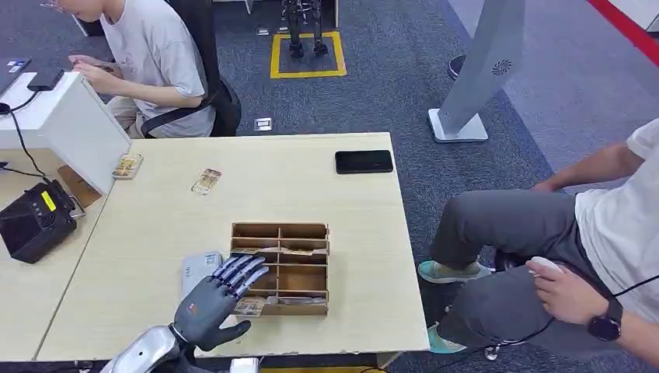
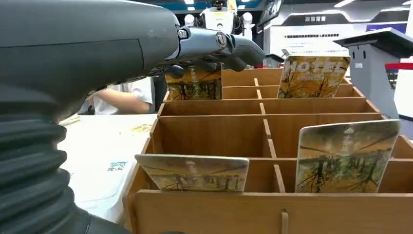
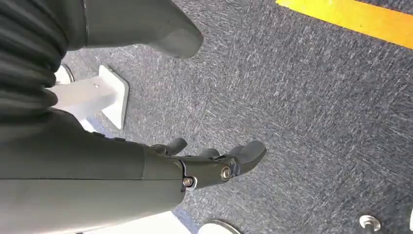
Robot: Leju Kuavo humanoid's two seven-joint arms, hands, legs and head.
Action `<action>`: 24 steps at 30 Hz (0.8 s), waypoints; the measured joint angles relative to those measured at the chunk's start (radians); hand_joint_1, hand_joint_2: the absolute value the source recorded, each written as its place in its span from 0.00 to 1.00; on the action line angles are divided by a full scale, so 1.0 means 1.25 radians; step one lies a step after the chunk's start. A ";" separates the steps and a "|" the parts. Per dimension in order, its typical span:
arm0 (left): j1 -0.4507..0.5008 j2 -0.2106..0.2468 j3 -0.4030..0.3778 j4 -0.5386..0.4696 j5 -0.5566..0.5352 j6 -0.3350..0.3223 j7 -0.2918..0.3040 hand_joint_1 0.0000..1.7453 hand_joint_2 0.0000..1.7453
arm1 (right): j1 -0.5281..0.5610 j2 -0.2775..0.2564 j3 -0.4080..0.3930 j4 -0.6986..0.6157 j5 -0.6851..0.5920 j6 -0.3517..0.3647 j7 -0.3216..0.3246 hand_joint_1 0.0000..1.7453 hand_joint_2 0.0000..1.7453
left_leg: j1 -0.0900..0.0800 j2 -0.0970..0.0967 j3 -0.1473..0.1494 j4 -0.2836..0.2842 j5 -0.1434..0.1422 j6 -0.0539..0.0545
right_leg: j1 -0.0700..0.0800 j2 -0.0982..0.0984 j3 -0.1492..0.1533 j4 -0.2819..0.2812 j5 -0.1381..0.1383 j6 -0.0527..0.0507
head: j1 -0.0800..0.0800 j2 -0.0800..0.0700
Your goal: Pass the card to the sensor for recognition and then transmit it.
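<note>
several picture-printed hotel cards (image 2: pixel 193 173) stand in the slots of the compartmented wooden organiser box (image 1: pixel 280 268) near the front edge of the pale wooden table (image 1: pixel 155 225), and as far as i can judge none has been taken out yet. my left hand (image 1: pixel 219 294) hovers at the box's left side with its dark fingers (image 2: pixel 219 46) stretched forward and loosely spread, holding nothing; in the left wrist view they reach over the box toward a card (image 2: pixel 194 83) in a far compartment, but i can't tell whether they touch it. my right hand (image 3: pixel 214 163) hangs beside the body over grey carpet, fingers lightly curled, nothing in it.

i read the task as barely begun. picking a card is the step in hand; carrying it to the sensor and handing it on are left. i take the black box-shaped device (image 1: pixel 35 221) on the table to the left for the reader, though i can't confirm that. two loose cards (image 1: pixel 206 181) lie further up the table, and a black phone (image 1: pixel 364 161) near the right edge.
</note>
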 joint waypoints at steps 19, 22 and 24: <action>0.000 0.000 0.000 0.013 -0.009 0.008 0.011 0.00 1.00 | 0.000 0.000 0.001 0.000 -0.002 0.002 0.002 0.00 1.00 | 0.000 0.000 0.000 0.000 0.000 0.000 | 0.000 0.000 0.000 0.000 0.000 0.000 | 0.000 0.000; 0.000 0.000 0.000 0.015 -0.009 0.009 0.013 0.00 1.00 | 0.001 0.000 0.001 0.000 -0.002 0.002 0.002 0.00 1.00 | 0.000 0.000 0.000 0.000 0.000 0.000 | 0.000 0.000 0.000 0.000 0.000 0.000 | 0.000 0.000; 0.000 0.000 0.000 0.016 -0.009 0.009 0.013 0.00 1.00 | 0.001 0.000 0.001 -0.001 -0.002 0.002 0.002 0.00 1.00 | 0.000 0.000 0.000 0.000 0.000 0.000 | 0.000 0.000 0.000 0.000 0.000 0.000 | 0.000 0.000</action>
